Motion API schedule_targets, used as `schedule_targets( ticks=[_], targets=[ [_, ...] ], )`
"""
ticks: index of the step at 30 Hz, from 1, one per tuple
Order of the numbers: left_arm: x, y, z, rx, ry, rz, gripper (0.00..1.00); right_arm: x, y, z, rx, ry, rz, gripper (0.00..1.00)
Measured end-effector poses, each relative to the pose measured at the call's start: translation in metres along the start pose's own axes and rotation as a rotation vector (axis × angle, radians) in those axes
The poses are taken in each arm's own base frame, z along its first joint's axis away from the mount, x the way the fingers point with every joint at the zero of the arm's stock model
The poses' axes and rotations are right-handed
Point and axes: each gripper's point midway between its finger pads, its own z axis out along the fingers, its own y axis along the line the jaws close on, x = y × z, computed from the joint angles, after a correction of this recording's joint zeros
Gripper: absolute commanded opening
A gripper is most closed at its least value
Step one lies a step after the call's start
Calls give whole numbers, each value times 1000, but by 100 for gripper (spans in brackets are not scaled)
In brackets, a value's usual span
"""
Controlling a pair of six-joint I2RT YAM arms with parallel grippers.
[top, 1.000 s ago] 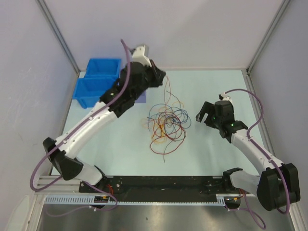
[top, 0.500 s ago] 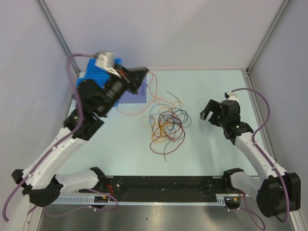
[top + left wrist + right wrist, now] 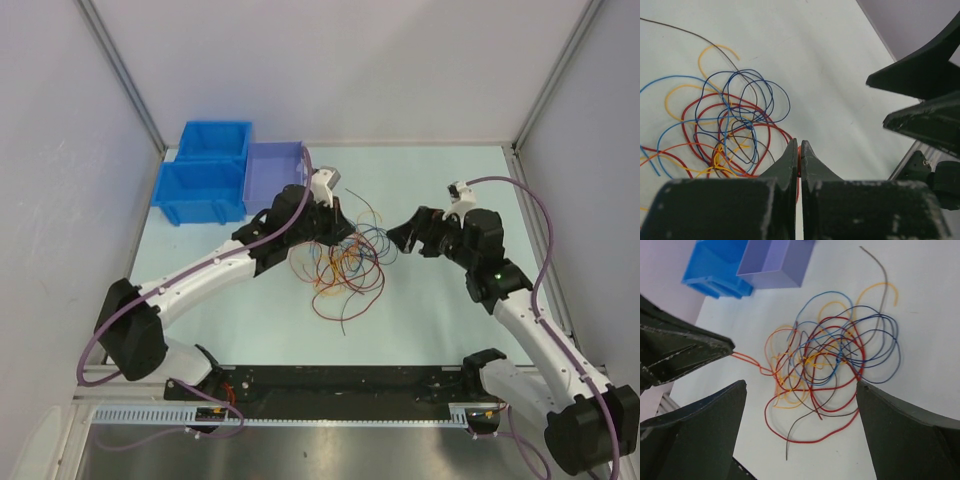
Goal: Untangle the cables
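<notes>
The cables (image 3: 346, 262) lie as a loose tangle of red, orange, yellow, blue and dark wires at the middle of the table. They also show in the left wrist view (image 3: 730, 130) and the right wrist view (image 3: 832, 357). My left gripper (image 3: 337, 223) sits at the tangle's upper left edge. Its jaws (image 3: 799, 146) are shut on a red-orange wire (image 3: 747, 360) that runs from the tangle to its tip (image 3: 727, 349). My right gripper (image 3: 408, 236) is open and empty just right of the tangle, its fingers spread wide above it (image 3: 800, 384).
Two blue bins (image 3: 215, 140) (image 3: 196, 192) and a purple bin (image 3: 275, 165) stand at the back left. The purple bin (image 3: 777, 260) and a blue bin (image 3: 715, 265) also show in the right wrist view. Metal frame posts run along the walls.
My left arm has swung from above the purple bin back down to the tangle's upper left edge. My right gripper has moved left, closer to the tangle.
</notes>
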Motion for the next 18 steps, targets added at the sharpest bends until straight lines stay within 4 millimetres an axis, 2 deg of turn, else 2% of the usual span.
schedule_targets(
  ticks=[7, 11, 15, 18],
  targets=[
    [-9, -11, 0, 38, -13, -33, 0, 17, 33, 12, -139, 62, -45, 80],
    [-20, -16, 1, 29, -8, -62, 0, 26, 48, 19, -198, 84, -86, 69],
    [-32, -22, 0, 23, -10, -96, 0, 32, 60, 23, -240, 91, -122, 65],
    [-32, -24, -1, 19, 0, -116, 0, 36, 65, 27, -252, 93, -138, 61]
  ],
)
